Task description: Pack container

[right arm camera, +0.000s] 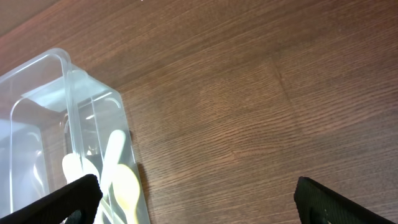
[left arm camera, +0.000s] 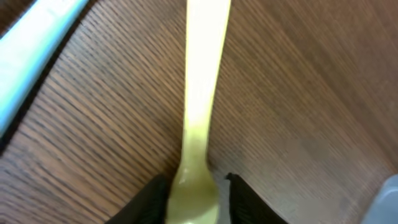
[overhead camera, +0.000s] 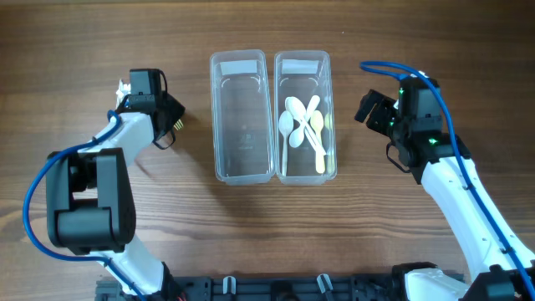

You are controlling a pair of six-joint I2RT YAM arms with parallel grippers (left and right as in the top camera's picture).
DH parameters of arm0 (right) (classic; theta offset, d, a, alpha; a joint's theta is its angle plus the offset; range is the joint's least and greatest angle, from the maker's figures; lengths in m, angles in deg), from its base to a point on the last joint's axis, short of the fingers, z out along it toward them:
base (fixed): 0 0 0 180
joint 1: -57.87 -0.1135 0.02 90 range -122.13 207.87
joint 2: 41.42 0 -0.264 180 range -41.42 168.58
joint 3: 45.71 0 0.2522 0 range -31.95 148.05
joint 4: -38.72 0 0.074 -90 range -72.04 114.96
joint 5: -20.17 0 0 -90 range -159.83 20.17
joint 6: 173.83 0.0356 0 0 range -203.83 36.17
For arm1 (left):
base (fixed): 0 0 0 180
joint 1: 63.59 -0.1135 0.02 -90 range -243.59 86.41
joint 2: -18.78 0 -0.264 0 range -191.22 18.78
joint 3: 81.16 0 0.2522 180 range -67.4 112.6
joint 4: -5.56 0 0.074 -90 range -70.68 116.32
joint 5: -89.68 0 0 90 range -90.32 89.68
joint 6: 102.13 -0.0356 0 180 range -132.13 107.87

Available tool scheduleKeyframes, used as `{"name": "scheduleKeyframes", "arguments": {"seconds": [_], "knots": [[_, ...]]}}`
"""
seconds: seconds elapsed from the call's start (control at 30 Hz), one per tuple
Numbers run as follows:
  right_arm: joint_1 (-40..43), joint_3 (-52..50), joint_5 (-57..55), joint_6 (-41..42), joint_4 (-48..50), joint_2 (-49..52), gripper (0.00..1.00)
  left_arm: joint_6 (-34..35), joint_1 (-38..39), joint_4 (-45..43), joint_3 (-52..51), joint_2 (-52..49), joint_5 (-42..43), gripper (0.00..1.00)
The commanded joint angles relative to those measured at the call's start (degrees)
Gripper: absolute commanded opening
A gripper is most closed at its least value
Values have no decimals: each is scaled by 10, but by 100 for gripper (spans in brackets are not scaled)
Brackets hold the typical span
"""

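Note:
A pale yellow fork [left arm camera: 202, 93] lies on the wooden table, its head between the fingers of my left gripper [left arm camera: 194, 183]. The left finger touches the head; a thin gap shows at the right finger. From overhead the left gripper [overhead camera: 173, 125] sits left of the two clear containers and hides all but the tines of the fork. The left container [overhead camera: 215, 117] is empty. The right container [overhead camera: 333, 100] holds several white and yellow spoons [overhead camera: 301, 125]. My right gripper [overhead camera: 368, 107] hangs wide open just right of that container [right arm camera: 68, 93], nothing between its fingers [right arm camera: 74, 196].
A pale blue-white strip [left arm camera: 31, 43] lies at the upper left of the left wrist view. A clear corner [left arm camera: 388, 199] shows at its lower right. Bare wood lies under the right gripper [right arm camera: 199, 193]. The arm bases stand along the table's front edge.

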Motion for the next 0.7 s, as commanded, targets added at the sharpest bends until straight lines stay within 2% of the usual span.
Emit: {"name": "scheduleKeyframes", "arguments": {"seconds": [0.0,0.17,0.33,0.47,0.67], "knots": [[1,0,-12,3,2,3,100,-22,-3,26,-3,-19,-11,30],[1,0,-12,3,2,3,100,-37,-2,30,-3,-19,-8,28],[1,0,-12,3,2,3,100,-37,-3,32,-3,-19,30,28],[1,0,-12,3,2,3,100,-37,-2,61,-3,-16,58,17],[1,0,-12,3,2,3,100,-37,-2,127,-3,-15,58,24]]}}
